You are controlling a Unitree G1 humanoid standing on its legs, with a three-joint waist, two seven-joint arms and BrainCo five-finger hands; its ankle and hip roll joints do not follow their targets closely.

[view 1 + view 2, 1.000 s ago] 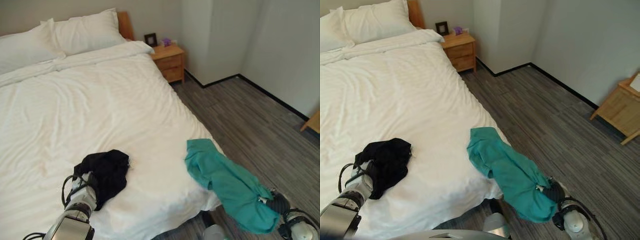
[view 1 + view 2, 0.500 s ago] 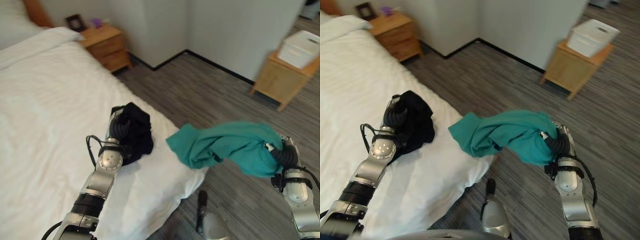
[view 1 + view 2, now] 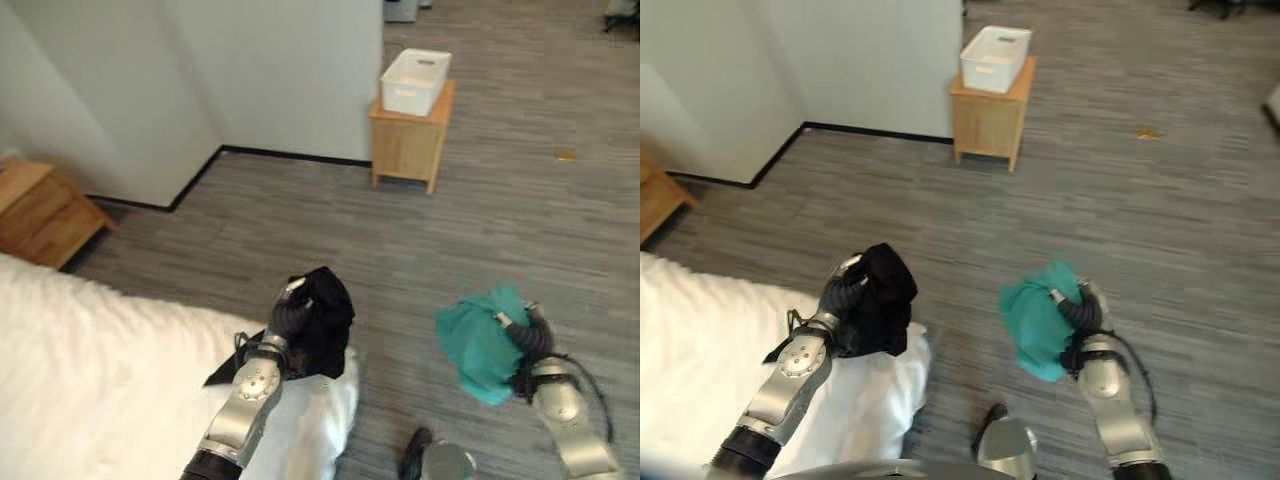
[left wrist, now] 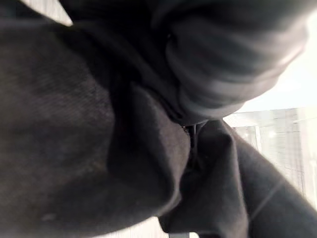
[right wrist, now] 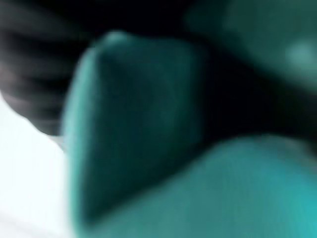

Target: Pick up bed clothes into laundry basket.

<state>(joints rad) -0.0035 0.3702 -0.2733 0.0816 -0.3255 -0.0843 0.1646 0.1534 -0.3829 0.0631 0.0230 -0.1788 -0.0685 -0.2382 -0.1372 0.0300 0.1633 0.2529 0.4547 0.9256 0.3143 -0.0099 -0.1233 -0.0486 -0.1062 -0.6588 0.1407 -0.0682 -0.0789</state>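
A black garment (image 3: 324, 318) hangs bunched from my left hand (image 3: 290, 314), which is shut on it above the corner of the white bed (image 3: 90, 390). In the left wrist view the dark cloth (image 4: 74, 124) lies right against the hand. To the right, over the floor, my right hand (image 3: 530, 336) is shut on a crumpled teal garment (image 3: 476, 340). That teal cloth (image 5: 148, 148) presses close in the right wrist view. A white laundry basket (image 3: 415, 80) stands on a small wooden table (image 3: 405, 150) by the far wall, well away from both hands.
Grey wood-look floor (image 3: 500, 220) stretches between me and the basket's table. A grey wall with a black skirting (image 3: 290, 157) runs behind. A wooden nightstand (image 3: 40, 210) stands at the left, beside the bed.
The camera has swung to the right, from the bed toward the floor and basket. Both garments have come off the mattress; the teal one is now bunched up over the floor.
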